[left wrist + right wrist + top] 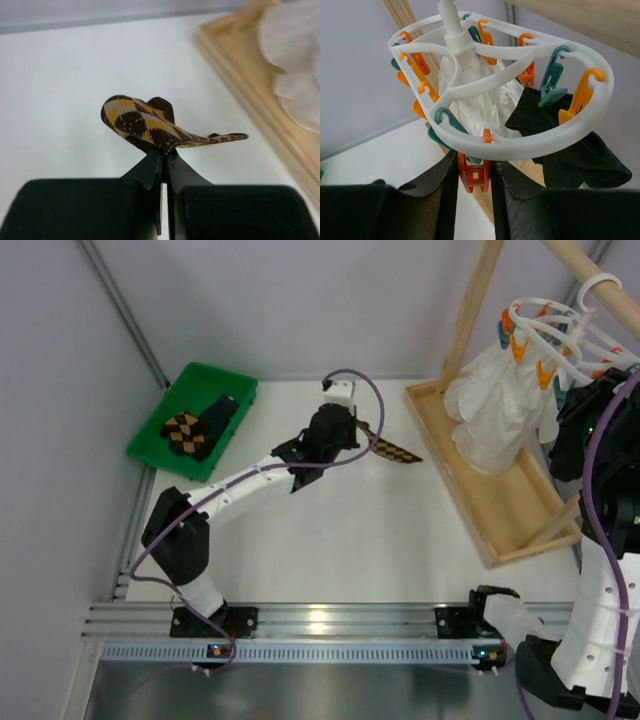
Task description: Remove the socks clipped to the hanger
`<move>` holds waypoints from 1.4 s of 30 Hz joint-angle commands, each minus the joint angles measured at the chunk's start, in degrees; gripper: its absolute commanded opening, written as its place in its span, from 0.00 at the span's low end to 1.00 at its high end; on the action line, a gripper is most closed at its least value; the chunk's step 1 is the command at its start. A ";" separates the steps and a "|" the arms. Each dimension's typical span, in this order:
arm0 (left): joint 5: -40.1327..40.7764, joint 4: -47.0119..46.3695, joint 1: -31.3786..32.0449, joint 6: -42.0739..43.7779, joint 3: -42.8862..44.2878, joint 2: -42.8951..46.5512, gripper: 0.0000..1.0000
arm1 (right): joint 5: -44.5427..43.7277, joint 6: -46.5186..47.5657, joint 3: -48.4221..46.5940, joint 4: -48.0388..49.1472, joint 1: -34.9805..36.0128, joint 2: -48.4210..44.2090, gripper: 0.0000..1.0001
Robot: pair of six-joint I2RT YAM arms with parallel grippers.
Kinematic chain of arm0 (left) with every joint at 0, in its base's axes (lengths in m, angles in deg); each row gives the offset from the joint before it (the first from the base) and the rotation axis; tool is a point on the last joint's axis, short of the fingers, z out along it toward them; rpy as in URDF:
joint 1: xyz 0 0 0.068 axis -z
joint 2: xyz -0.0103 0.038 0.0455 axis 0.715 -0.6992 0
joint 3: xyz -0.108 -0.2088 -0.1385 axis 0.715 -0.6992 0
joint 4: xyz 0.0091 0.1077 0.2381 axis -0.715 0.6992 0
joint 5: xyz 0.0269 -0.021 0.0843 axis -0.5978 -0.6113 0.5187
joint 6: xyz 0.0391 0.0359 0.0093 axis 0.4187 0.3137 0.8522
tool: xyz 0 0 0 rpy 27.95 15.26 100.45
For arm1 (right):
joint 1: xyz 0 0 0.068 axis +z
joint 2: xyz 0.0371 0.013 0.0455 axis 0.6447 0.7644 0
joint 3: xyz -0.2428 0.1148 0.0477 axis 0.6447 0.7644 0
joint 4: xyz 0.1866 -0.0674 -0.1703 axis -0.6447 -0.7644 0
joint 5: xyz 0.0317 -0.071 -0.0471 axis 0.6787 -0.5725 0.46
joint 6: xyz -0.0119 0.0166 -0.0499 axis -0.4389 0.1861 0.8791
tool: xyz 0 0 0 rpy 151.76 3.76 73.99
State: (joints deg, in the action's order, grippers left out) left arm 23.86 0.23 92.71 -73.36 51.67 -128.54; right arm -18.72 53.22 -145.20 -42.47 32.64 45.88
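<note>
Your left gripper is clamped on one end of the black-and-tan argyle sock, held over the white table. Its long axis runs sideways, free end pointing right at the pale wooden tray (slight droop). Right gripper pinches an orange plastic clip under the white plastic double-ring hanger.

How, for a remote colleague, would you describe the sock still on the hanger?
On the wooden rack, far right, hangs a white ring hanger. Under its rim, at a teal clip, hangs the sock: plain and dark, unlike the white cloth beside it.
</note>
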 commanded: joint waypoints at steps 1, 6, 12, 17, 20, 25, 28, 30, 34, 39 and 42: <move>14.72 3.69 -5.31 8.49 0.38 5.14 0.00 | 1.93 -1.09 0.58 1.38 0.39 -0.66 0.00; 16.77 3.78 -18.31 12.55 1.69 4.53 0.00 | 3.69 -1.62 1.90 3.22 0.39 -0.83 0.00; 24.39 -0.40 -29.13 13.60 8.44 2.34 0.00 | 3.78 -1.62 4.19 7.00 0.39 0.39 0.00; 30.65 -8.77 -33.96 18.36 13.99 -2.14 0.00 | 7.38 -3.55 6.91 10.86 0.39 0.75 0.00; 31.53 -11.32 -37.13 15.73 15.85 -3.38 0.00 | 8.61 -4.26 7.70 12.36 0.39 1.36 0.00; 37.75 -30.42 -36.26 20.54 10.06 -4.96 0.00 | 10.10 -4.78 8.06 13.77 0.39 2.59 0.00; 41.79 -42.57 -35.03 27.57 6.89 -7.41 0.00 | 10.37 -4.52 7.70 13.51 0.48 2.60 0.00; 43.04 -49.26 -34.77 34.12 5.13 -8.73 0.00 | 10.37 -4.43 7.35 13.25 0.39 2.42 0.00; 46.29 -67.92 -33.62 46.03 0.91 -12.69 0.00 | 11.85 -4.52 6.73 12.80 0.56 1.54 0.00; 49.37 -68.46 -33.53 42.98 -5.76 -13.66 0.00 | 12.74 -4.87 7.26 13.07 0.92 1.27 0.00; 51.48 -68.38 -33.53 41.21 -7.79 -15.33 0.00 | 13.18 -5.14 7.26 13.07 1.09 1.36 0.00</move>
State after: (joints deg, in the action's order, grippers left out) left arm 71.88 -60.53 59.49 -32.09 44.85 -142.84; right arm -7.79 48.63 -137.33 -32.91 32.66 46.99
